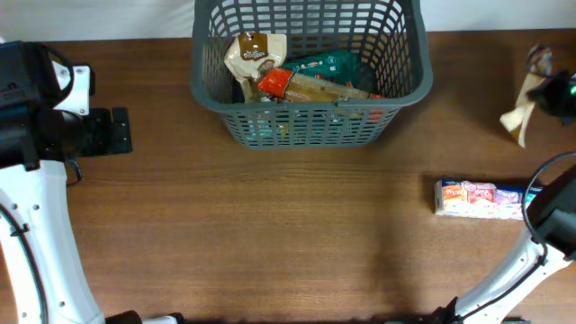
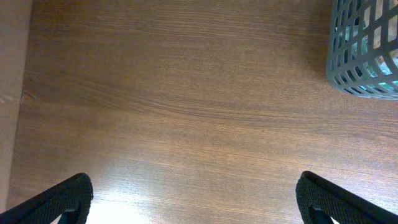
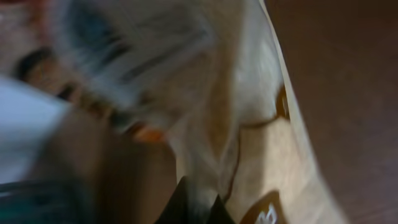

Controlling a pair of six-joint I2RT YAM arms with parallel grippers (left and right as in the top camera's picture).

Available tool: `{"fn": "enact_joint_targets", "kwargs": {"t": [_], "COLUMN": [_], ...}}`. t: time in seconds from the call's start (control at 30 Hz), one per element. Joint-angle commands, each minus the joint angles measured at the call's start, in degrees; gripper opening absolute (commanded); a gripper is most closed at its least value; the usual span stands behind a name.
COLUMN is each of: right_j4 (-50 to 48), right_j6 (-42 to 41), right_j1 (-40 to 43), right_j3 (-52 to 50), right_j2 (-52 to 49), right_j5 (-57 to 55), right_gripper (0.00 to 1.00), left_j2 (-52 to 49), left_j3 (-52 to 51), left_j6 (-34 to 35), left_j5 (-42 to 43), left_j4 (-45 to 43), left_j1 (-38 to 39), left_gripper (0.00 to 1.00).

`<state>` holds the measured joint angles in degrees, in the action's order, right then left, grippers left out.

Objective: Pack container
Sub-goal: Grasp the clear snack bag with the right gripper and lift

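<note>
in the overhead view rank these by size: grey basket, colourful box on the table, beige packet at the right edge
1. dark grey lattice plastic basket, by far the largest
2. long colourful cardboard box
3. beige paper packet, which is partly hidden, so its place below the box is less sure

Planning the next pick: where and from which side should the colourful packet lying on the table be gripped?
Probably from straight above, at its middle, closing across the narrow width. The colourful packet lies flat on the table, long axis left to right, both long edges free; its right end is hidden under the right arm. The right gripper holds a tan packet.
</note>
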<state>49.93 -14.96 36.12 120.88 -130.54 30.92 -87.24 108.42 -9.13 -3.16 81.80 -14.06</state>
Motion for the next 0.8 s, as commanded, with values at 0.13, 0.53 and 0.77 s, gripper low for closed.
{"fn": "enact_joint_targets", "kwargs": {"t": [0.13,0.53,0.77], "right_j4": [1.1,-1.0,-2.2], "right_j6": [-4.6,-6.6,-8.7], "right_j1": [-0.4,-8.6,-16.2], "right_j3": [7.8,20.3,31.5], "right_j2": [7.0,13.8,15.2], "right_j5": [12.6,22.7,22.7], "right_gripper": [0.04,0.04,0.04], "left_j2": [-0.2,-0.2,-0.2], "left_j3": [0.3,0.3,0.3], "left_j6": [0.7,0.7,0.7], "left_j5": [0.8,0.8,0.8], "left_j4": [0.0,0.0,0.0], "left_j1": [-0.3,-0.3,-0.3], "left_gripper": [0.99,0.99,0.99]}}
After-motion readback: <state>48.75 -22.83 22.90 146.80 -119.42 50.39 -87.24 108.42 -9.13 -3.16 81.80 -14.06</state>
